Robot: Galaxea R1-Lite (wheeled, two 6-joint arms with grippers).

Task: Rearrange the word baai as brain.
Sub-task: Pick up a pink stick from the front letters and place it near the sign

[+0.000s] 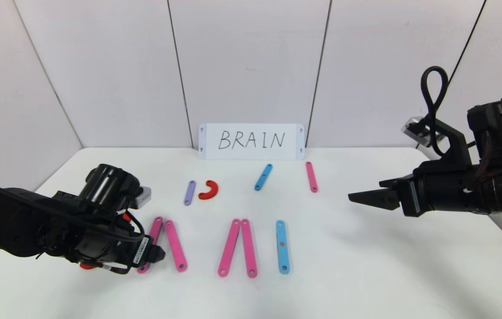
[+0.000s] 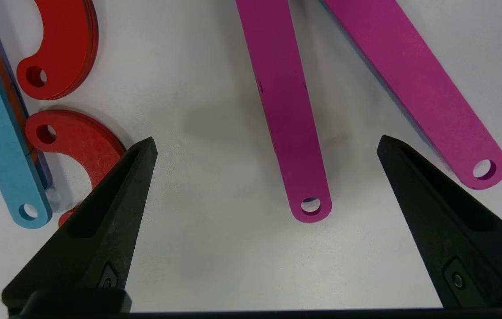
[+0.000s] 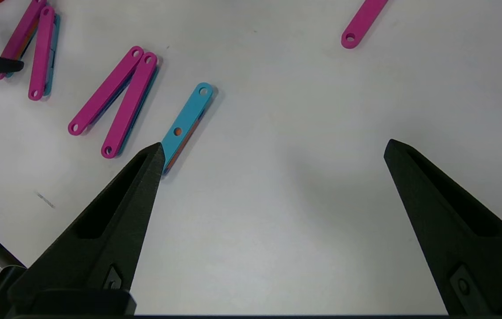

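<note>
The word (image 1: 215, 248) lies in a row along the near part of the table (image 1: 366, 266): B mostly hidden under my L arm, then 2 pink-bar A's (image 1: 237, 248) w/o crossbars, then the blue I (image 1: 282, 246). Spares sit farther back, near the BRAIN card (image 1: 251, 141): purple bar (image 1: 189, 192), red crescent (image 1: 209, 190), short blue bar (image 1: 263, 177), pink bar (image 1: 311, 176).

My left gripper (image 2: 266, 146) hangs low over the 1st A, jaws spread wide, holding nothing; 1 pink bar (image 2: 286, 110) lies between the tips, and the B's red crescents (image 2: 78, 141) are just beside 1 finger (image 2: 122, 190). My right gripper (image 3: 273, 150) hovers well above the table on the R side, equally wide, empty.

Risks as I judge them: the bars are flat and thin, so a pinch could slide off or drag the neighbouring pink bar (image 2: 414, 84), since both meet at the top. Coming down skewed, that finger could also knock the crescents and spoil the B.
</note>
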